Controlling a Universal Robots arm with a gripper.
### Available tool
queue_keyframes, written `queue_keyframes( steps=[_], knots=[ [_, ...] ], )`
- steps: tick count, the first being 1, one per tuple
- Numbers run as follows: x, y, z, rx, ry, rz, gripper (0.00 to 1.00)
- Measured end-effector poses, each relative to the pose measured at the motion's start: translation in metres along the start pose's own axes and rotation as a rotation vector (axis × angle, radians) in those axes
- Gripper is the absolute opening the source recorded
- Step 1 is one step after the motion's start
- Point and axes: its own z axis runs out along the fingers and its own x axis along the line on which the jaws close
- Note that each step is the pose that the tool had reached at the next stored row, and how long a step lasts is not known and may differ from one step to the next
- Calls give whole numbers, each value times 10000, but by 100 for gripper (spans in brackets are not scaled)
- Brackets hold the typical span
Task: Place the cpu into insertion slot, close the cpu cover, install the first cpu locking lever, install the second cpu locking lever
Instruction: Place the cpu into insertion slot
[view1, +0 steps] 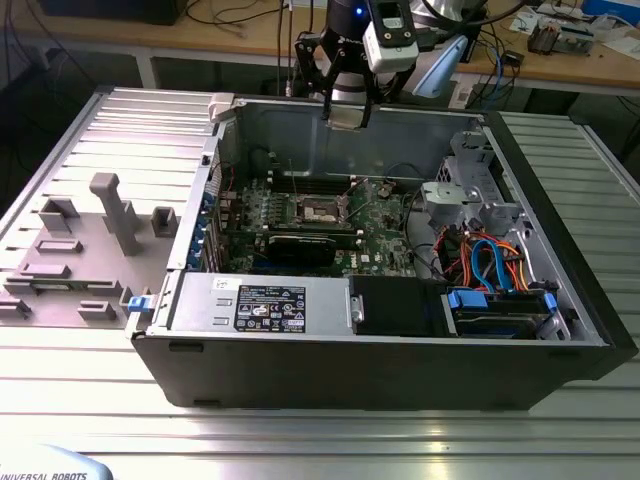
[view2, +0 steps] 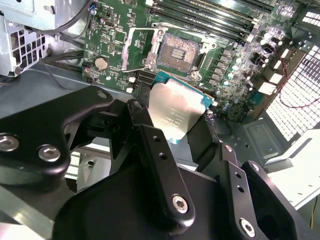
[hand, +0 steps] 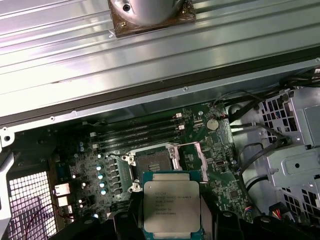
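My gripper (view1: 349, 103) hangs above the back wall of the open computer case, shut on the cpu (view1: 350, 117). In both wrist views the black fingers (hand: 129, 217) clamp the cpu (hand: 171, 206) by two opposite edges, its shiny silver-grey top (view2: 176, 111) showing. Lower down on the green board lies the insertion slot (hand: 152, 162), its dark centre (view2: 179, 49) bare. The cpu cover (hand: 193, 154) is a thin silvery frame swung open beside the slot (view1: 318, 210). The cpu is well above the slot and apart from it.
Long memory slots (view1: 320, 183) run behind the slot and a long black graphics card (view1: 300, 245) lies in front. A power supply (view1: 260, 300) and a drive bay with blue cables (view1: 495, 265) fill the case front. A grey fixture plate (view1: 80, 240) sits on the exterior view's left.
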Motion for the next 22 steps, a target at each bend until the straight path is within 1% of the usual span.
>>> queue_keyframes(
  steps=[9,13,14,16,18,21,22],
  knots=[
    [0,0,0,0,0,3,54],
    [0,0,0,-4,-18,208,54],
    [0,0,0,-6,-28,321,54],
    [0,0,1,-16,-76,858,54],
    [0,0,2,-23,-103,1166,54],
    [0,-1,4,-38,-182,2055,54],
    [0,-1,4,-41,-201,2266,54]
  ],
)
